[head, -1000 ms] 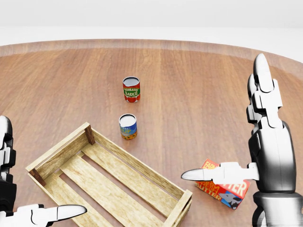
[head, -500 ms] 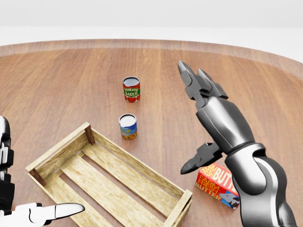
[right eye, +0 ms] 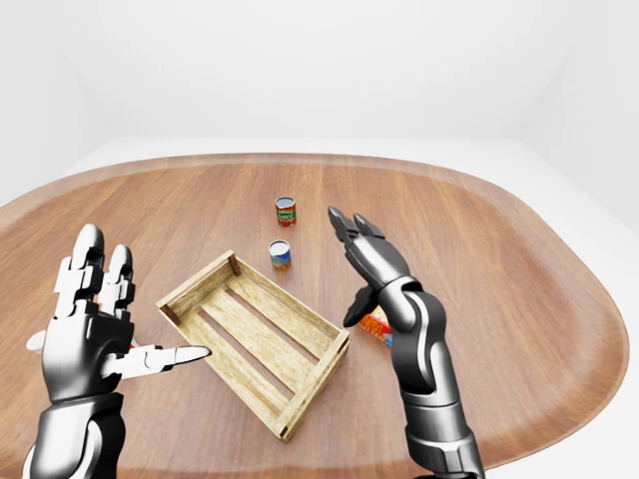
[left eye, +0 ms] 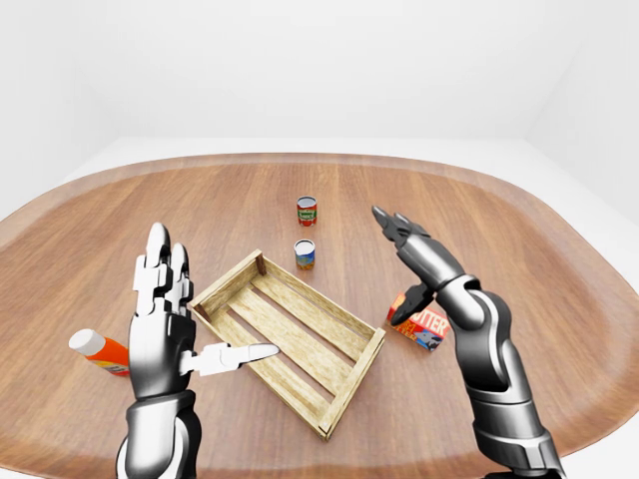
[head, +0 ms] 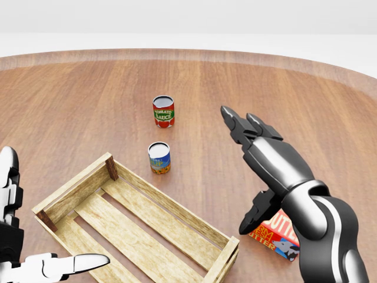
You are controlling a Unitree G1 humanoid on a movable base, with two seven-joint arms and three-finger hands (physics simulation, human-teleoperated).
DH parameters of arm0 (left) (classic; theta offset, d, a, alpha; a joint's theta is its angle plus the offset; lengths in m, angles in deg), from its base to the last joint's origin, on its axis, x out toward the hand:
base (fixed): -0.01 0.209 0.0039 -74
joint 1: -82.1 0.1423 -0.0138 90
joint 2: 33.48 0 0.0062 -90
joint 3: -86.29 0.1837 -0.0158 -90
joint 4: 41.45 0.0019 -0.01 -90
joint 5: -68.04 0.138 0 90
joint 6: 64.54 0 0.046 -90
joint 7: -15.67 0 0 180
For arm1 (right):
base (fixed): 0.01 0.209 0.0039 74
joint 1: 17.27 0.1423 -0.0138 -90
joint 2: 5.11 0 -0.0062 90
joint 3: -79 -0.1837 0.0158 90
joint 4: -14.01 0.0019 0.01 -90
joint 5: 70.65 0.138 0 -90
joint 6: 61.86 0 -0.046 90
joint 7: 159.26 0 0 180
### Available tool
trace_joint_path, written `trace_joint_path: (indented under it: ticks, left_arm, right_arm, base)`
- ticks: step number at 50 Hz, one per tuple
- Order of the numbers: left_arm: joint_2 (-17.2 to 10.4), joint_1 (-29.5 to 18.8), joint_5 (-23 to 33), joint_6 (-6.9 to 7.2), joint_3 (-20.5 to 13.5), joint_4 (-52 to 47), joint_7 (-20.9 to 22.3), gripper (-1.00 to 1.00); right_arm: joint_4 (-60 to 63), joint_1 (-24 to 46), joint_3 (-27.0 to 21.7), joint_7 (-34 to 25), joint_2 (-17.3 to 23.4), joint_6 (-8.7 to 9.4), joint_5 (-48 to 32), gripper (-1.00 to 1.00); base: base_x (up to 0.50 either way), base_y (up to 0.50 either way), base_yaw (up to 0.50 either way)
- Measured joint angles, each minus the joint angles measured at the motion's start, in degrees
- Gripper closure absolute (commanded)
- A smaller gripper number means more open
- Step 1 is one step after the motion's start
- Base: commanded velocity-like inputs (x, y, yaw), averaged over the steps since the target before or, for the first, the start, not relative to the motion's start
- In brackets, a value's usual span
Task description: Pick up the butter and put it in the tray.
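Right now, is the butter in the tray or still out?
Still out. The butter lies on the table beside the tray, under the open right hand. The tray's slats show bare.

The slatted pale wooden tray (head: pixel 143 219), between the two hands, looks rough-sawn and matt, its grain plain to see. The broad brown wooden table (left eye: pixel 519 259) beneath them is smooth with a soft sheen. The glossy silver-and-black right hand (head: pixel 259 171) looks like polished metal or hard plastic, as does the chrome-bright left hand (left eye: pixel 165 319). Under the right hand's thumb, the red-and-orange printed cardboard butter box (head: pixel 281 232) looks smooth, slightly shiny.
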Motion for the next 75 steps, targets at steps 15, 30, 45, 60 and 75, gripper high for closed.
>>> trace_joint_path:
  ticks: [15, 30, 45, 60, 75]
  left_arm:
    - [-0.17, -0.10, -0.09, 0.00, 0.40, 0.36, -0.10, -1.00]
    - [-0.25, 0.15, 0.24, 0.00, 0.82, -0.10, -0.36, -1.00]
    - [-0.33, -0.39, 0.36, 0.00, 0.75, 0.99, -0.61, -1.00]
    - [-0.42, -0.45, 0.38, 0.00, 0.90, 1.25, -0.64, -1.00]
    - [-0.56, -0.66, 0.75, 0.00, 1.40, 1.99, -0.91, -1.00]
  right_arm:
    - [0.27, -1.36, -0.14, -0.63, 0.45, 0.00, -1.66, -1.00]
    - [-3.04, -3.19, -1.17, 0.33, 0.52, 0.00, -2.88, -1.00]
    - [-5.87, -4.49, -2.27, 1.57, 0.81, 0.00, -1.71, -1.00]
    - [-9.74, -5.34, -2.44, 2.62, 1.19, 0.00, -0.62, -1.00]
    - [-16.63, -4.28, -3.91, 6.66, 1.94, 0.00, 2.50, -1.00]
  base:
    - [0.00, 0.00, 0.00]
    - [0.00, 0.00, 0.00]
    - [0.00, 0.00, 0.00]
    - [0.00, 0.00, 0.00]
    - [0.00, 0.00, 0.00]
